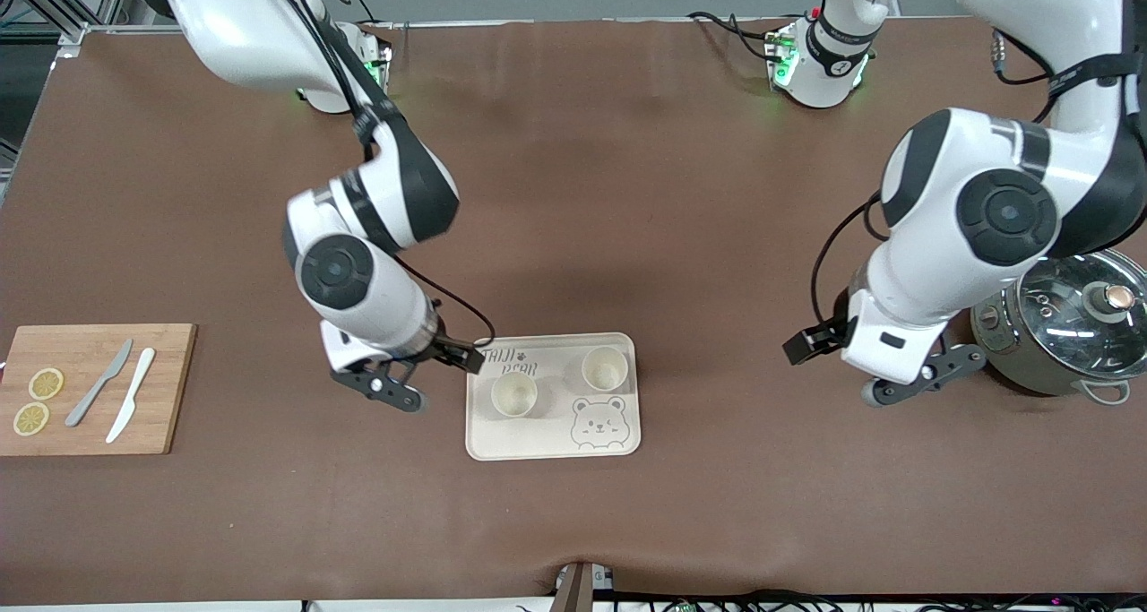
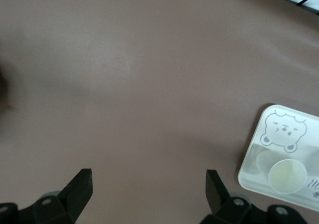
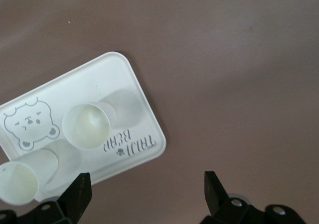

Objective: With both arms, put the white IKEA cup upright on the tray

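The cream tray [image 1: 551,442] with "TAIJI BEAR" lettering and a bear face lies at mid-table, toward the front camera. Two white cups stand upright on it. One [image 1: 513,395] is by the lettering, the other [image 1: 604,367] is toward the left arm's end. My right gripper [image 1: 392,390] is open and empty, high above the tray's corner toward the right arm's end. Its wrist view shows the tray [image 3: 117,77], both cups [image 3: 87,125] [image 3: 19,183] and the gripper [image 3: 147,184]. My left gripper [image 1: 914,379] is open and empty over bare table between tray and pot. Its wrist view shows the gripper [image 2: 149,181], the tray [image 2: 271,119] and a cup [image 2: 287,175].
A wooden cutting board [image 1: 170,388] with two lemon slices [image 1: 38,401], a grey knife [image 1: 99,382] and a white knife [image 1: 131,406] lies at the right arm's end. A steel pot with a glass lid [image 1: 1071,321] stands at the left arm's end, close to the left arm's wrist.
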`<state>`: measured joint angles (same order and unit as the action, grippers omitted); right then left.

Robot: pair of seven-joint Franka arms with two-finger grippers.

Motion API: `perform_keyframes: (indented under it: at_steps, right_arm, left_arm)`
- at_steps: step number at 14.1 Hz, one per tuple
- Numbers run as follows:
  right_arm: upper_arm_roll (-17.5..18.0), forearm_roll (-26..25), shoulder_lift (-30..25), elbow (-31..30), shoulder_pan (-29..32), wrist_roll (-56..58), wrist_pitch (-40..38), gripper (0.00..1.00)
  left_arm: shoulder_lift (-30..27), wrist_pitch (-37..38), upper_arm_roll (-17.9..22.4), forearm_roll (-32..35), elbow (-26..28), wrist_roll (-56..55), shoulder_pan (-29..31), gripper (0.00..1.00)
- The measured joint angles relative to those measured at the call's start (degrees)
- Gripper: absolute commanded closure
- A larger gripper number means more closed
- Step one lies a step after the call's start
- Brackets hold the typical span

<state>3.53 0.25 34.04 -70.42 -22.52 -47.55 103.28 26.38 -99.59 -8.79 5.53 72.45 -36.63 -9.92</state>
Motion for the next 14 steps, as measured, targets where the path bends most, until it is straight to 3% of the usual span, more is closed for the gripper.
perform_keyframes:
  at_steps: [3,7,10,14]
  right_arm:
    - [-0.03,1.02,-8.32,-1.39,2.84,5.89,-9.76,0.0]
    - [-0.3,3.11,-21.74,-8.56,11.63,21.26,-18.44,0.0]
    - [-0.61,3.13,-30.35,-12.17,19.44,33.31,-23.65,0.0]
    - [-0.86,1.24,-37.3,-13.56,28.0,41.94,-25.27,0.0]
  left_arm:
    - [-3.46,0.73,-0.05,-0.19,2.75,6.85,2.83,0.0]
    - [-8.24,1.09,-0.06,-2.53,5.43,16.6,8.18,0.0]
    - [-10.59,1.69,-0.07,-3.24,7.05,22.37,11.21,0.0]
    - [-11.96,1.69,-0.08,-3.49,7.78,26.91,13.42,0.0]
